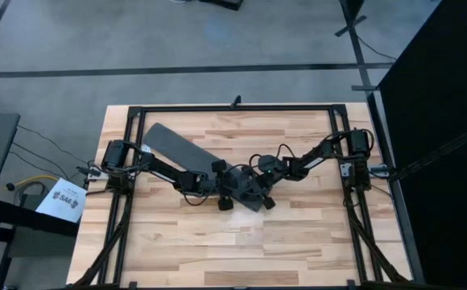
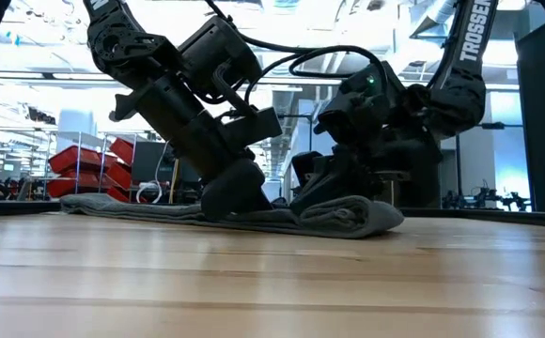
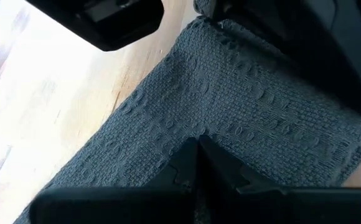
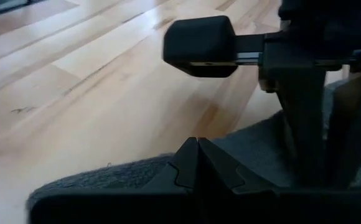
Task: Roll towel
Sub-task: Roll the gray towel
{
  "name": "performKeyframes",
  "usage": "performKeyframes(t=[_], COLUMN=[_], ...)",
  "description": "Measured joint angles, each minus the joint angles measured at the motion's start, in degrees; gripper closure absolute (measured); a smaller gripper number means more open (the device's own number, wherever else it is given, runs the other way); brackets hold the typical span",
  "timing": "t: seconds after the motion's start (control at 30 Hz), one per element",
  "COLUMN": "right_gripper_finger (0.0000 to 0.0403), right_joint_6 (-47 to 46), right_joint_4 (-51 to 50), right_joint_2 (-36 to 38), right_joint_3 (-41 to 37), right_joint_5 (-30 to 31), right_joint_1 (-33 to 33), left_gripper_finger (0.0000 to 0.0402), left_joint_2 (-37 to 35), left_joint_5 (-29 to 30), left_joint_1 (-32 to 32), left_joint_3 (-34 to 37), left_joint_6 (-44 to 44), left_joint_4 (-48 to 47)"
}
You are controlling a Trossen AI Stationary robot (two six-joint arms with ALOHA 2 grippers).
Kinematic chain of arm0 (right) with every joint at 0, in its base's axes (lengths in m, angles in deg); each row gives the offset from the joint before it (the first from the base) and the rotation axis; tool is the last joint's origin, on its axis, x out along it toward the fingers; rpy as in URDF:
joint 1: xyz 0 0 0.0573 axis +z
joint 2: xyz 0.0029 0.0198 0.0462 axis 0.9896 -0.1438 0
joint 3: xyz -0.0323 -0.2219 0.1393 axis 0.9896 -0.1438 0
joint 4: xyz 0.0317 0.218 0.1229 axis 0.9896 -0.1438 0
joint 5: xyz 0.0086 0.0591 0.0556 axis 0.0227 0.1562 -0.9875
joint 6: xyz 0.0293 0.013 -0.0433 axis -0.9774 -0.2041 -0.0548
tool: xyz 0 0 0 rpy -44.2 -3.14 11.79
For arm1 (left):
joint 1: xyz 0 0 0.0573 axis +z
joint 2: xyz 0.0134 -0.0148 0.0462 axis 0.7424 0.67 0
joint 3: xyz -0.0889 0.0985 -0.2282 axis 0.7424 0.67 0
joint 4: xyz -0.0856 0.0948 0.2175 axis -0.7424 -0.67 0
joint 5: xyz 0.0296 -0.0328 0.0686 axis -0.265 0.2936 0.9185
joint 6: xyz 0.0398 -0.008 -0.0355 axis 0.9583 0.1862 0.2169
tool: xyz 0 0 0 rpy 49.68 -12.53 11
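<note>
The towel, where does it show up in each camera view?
High view: the towel runs diagonally from upper left to centre.
Low view: flat along the table, rolled end at right.
Left wrist view: fills the frame.
Right wrist view: bottom edge.
Shared landmark: the wooden table.

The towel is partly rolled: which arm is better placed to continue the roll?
Both grippers sit at the rolled end of the towel. Probably the left gripper: the flat unrolled part lies on its side. The right gripper is shut too.
</note>
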Motion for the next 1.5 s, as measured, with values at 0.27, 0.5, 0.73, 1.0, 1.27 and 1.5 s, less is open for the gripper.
performKeyframes(t=[0.27, 0.5, 0.73, 1.0, 1.27, 1.5], right_gripper_finger=[0.0403, 0.0403, 0.0403, 0.0403, 0.0403, 0.0403], right_joint_6=[2.49, 2.99, 2.55, 1.92, 1.44, 1.45], right_joint_4=[-3.47, -5.69, -6.67, -9.39, -11.07, -11.22], right_joint_2=[0.08, 0.22, 0.2, 0.37, 0.37, 0.37], right_joint_3=[0.07, 0.04, -0.04, -0.02, -0.04, -0.1], right_joint_5=[1.95, 0.53, -3.94, -6.65, -9.44, -9.98], right_joint_1=[0.32, 0.79, 0.26, 0.28, 0.28, 0.28], left_gripper_finger=[0.0396, 0.0396, 0.0396, 0.0396, 0.0396, 0.0396], left_joint_2=[0.0, -0.03, -0.31, -0.33, -0.33, -0.33], left_joint_5=[-0.12, -0.33, -0.39, -0.33, -0.33, -0.21], left_joint_1=[-0.02, -0.02, -0.11, -0.22, -0.22, -0.22], left_joint_3=[0.0, -0.03, 2.8, 3.3, 3.3, 3.32], left_joint_6=[-0.04, 1.6, 0.48, 1.79, 2.21, 2.21], left_joint_4=[-0.01, -0.42, 2.05, 3.5, 3.45, 3.63])
